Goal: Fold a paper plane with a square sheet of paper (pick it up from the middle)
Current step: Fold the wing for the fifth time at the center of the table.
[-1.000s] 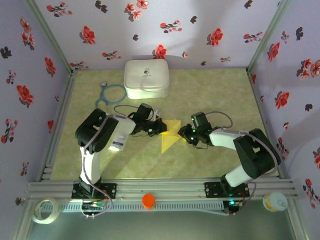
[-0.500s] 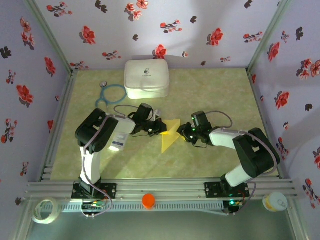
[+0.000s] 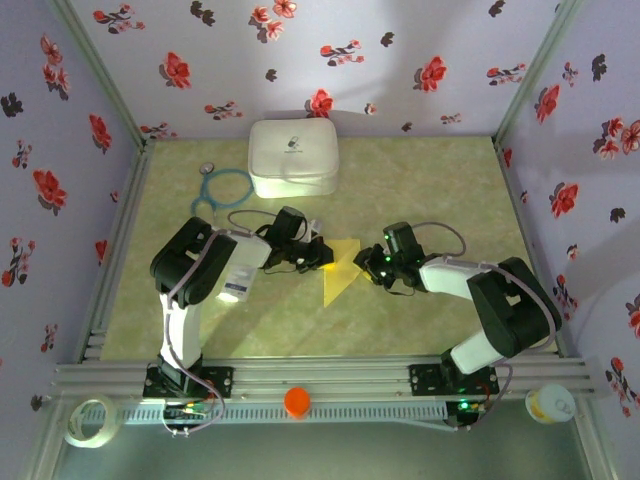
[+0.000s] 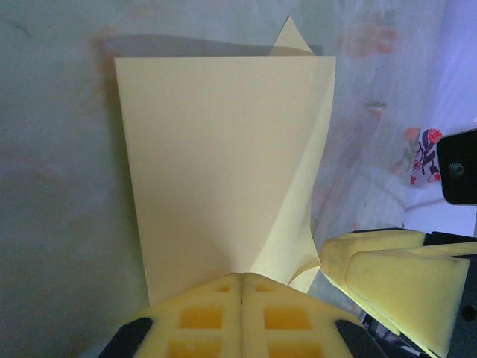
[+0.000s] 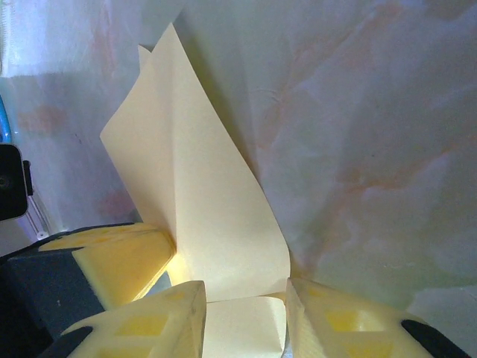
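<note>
1. The square sheet of paper (image 3: 340, 272) lies on the table (image 3: 430, 190) on the near side of the white case (image 3: 292, 158), a little to the right of it and well apart from it. From above it looks like a yellow triangle and not like a flat square
2. The left gripper (image 4: 242, 298) has its two pads pressed together with no gap. The lower edge of the sheet goes in between them, so I judge that it pinches the paper at this edge
3. The right gripper (image 5: 244, 317) has its jaws partly apart. A small folded corner of the sheet lies in the gap between them. I cannot see the pads pressing on it, so I judge that this gripper has no real hold on the paper
4. What seems done: in both wrist views one flap of the sheet stands up from the table and curves over along a soft line, while another layer lies flat under it. A first fold is then begun, but its crease is not pressed flat
5. What is left, as I judge it: the raised flap must be laid down and creased sharply, and after this come the folds for the nose and for the wings. There is no narrow pointed dart with a centre crease, so the task is in its early part
6. The white case itself is untouched, and both grippers work only at the sheet on its near side
</note>
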Available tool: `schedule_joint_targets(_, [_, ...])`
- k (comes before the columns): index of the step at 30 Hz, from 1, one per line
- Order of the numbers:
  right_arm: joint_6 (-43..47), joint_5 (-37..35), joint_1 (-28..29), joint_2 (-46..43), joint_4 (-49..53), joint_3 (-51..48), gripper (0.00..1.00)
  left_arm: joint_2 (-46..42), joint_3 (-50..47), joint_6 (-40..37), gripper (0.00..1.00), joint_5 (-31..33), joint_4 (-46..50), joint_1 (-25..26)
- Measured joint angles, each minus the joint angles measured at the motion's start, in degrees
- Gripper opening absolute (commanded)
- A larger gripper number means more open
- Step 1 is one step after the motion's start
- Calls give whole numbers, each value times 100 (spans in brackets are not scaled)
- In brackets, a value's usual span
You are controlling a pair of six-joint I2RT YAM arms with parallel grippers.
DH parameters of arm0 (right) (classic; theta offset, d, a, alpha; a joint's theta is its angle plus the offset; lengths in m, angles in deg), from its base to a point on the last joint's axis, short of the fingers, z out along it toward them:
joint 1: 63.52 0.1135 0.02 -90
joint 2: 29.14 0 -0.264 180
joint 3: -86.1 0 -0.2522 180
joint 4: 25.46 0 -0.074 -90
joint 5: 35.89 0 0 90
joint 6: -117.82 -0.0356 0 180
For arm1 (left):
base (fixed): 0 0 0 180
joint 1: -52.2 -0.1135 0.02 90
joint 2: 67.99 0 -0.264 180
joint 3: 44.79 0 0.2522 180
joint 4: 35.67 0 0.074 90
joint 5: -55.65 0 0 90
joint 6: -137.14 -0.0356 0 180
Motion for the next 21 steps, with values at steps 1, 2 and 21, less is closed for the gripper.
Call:
schedule_joint_targets(1, [-20,-2,0,0,7,0,35,-2,0,0,0,0,4,0])
schedule_joint_targets(2, [-24,-2,0,-2,20,0,36,-2,-4,0,0,0,2,0])
schedule_joint_targets(21, [-39,44,0,61,-28,-7,38,-11,-15,20,0,0,4,-4])
